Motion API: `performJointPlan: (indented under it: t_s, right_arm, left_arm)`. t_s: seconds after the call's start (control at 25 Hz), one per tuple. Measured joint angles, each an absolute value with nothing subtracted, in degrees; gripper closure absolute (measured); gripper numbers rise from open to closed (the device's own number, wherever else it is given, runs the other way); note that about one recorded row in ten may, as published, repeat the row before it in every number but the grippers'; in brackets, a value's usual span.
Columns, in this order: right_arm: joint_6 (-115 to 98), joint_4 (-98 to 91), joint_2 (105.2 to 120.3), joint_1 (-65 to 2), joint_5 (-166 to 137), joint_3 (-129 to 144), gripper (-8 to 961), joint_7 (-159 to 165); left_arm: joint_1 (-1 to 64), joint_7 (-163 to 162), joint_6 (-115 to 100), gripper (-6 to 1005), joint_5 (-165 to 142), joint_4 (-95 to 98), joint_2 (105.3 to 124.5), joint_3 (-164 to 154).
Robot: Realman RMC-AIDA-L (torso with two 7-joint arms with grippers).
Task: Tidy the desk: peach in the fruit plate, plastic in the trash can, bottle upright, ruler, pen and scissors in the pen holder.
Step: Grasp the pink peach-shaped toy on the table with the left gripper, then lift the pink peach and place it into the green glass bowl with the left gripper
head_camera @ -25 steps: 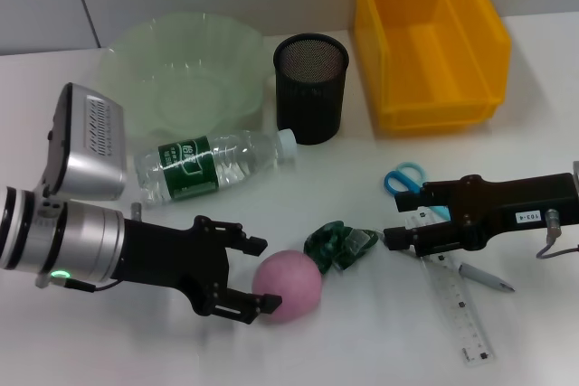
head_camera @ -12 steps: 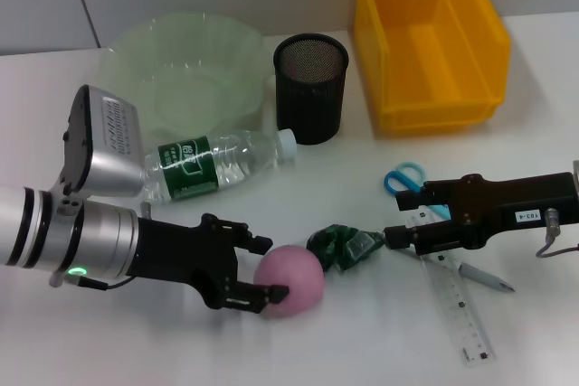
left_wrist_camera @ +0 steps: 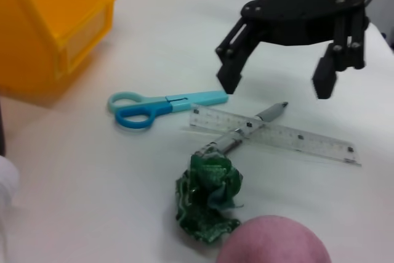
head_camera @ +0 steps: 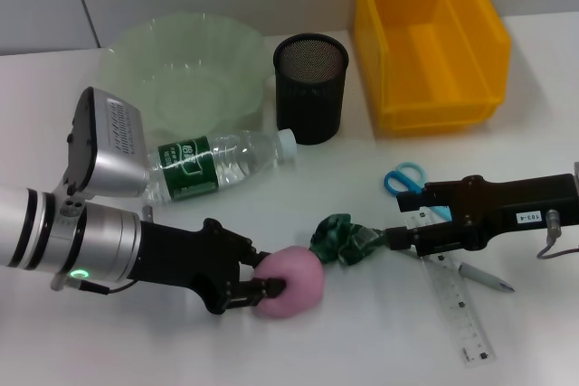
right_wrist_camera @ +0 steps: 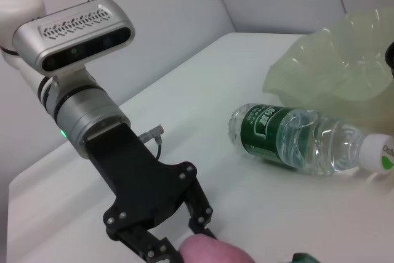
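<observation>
Down low at the near left, left gripper reaching in level over the table, wrist camera block riding above the silver forearm, fingers clamped around the pink peach (one finger on its far side, one on its near side). Just right of the peach, crumpled green plastic lying on the table. Coming in from the right edge, right gripper held low and level, tip right beside the plastic; in the left wrist view, fingers spread apart, hanging above ruler and pen, gripping nothing. Pen crossing under the ruler, blue scissors just beyond them. Farther off: bottle lying on its side, cap toward the black mesh pen holder; pale green fruit plate at far left; yellow bin at far right.
</observation>
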State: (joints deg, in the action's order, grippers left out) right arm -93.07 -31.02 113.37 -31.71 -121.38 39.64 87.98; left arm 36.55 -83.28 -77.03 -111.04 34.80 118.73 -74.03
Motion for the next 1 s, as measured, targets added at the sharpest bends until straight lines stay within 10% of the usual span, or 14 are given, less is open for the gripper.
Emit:
performJointPlan:
  t_s: [1.0]
  right_arm:
    - [-92.98, -31.03, 113.36, -31.19, -121.38, 39.64, 129, 88.25]
  left_arm:
    - [34.45, -70.56, -88.31, 844, -98.71, 31.31, 118.43, -46.27]
